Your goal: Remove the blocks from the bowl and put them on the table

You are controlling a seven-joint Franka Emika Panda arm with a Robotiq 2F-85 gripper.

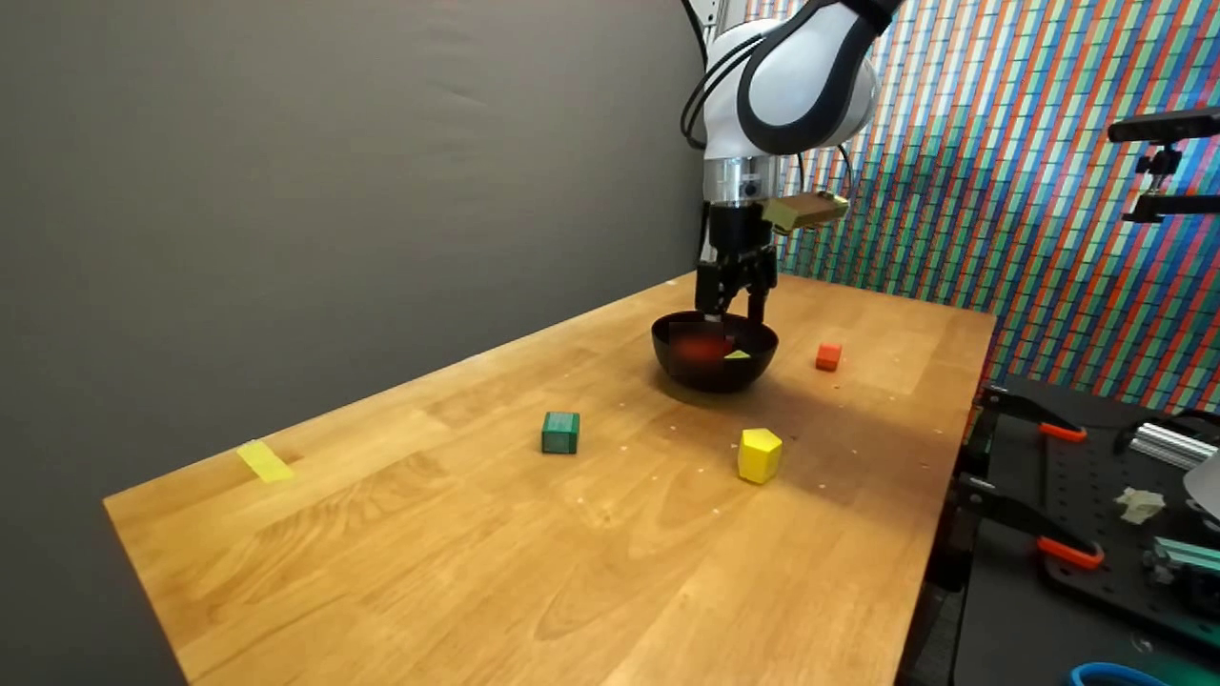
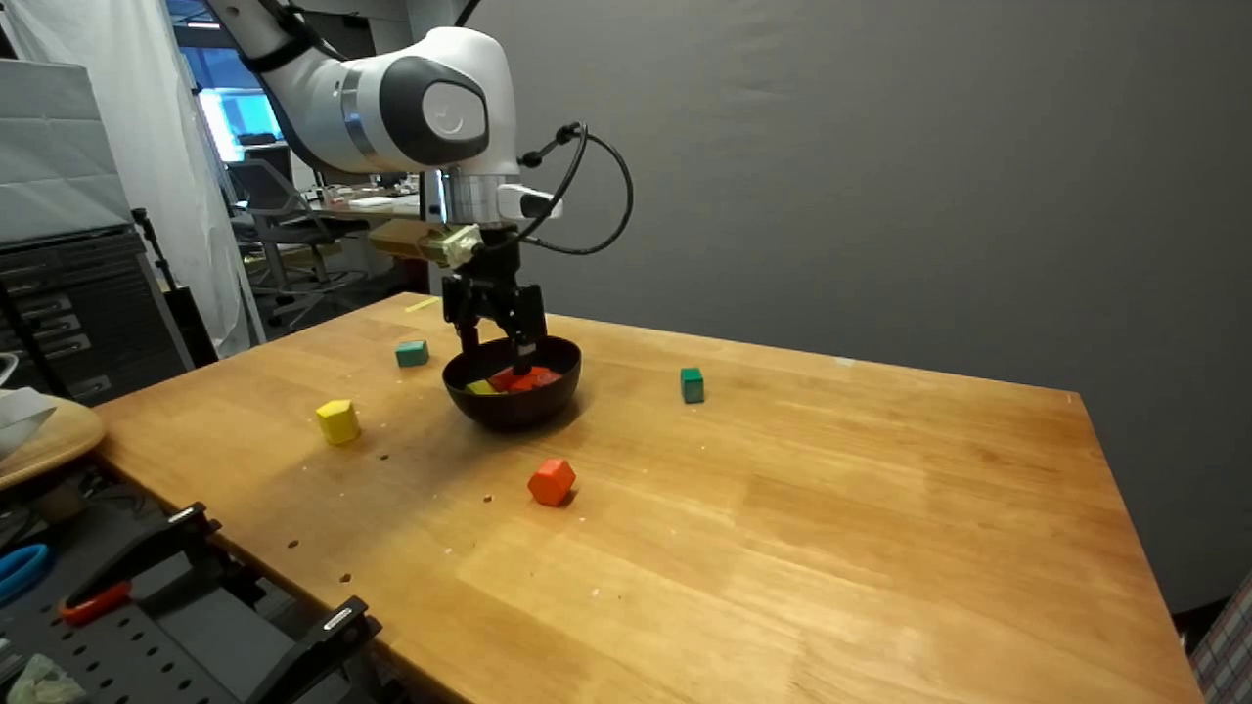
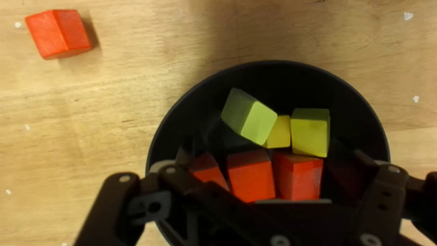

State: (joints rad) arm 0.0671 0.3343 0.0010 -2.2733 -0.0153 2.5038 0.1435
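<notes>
You have one long table [image 1: 477, 572], light wood-grain top; on it, one round black bowl [image 2: 514, 413], upright; at the bowl's opening, your hand [image 3: 273, 155], jaws standing well apart. In the bowl, you have three red blocks [image 3: 251, 179], at least one partly hidden behind the hand, and just beside them three yellow to yellow-green blocks [image 3: 310, 136]. Out on the table, all apart from one another, you have one orange-red block [image 2: 552, 482], one yellow block [image 2: 338, 421] and two green blocks [image 2: 693, 385], the greens both seen in an exterior view.
</notes>
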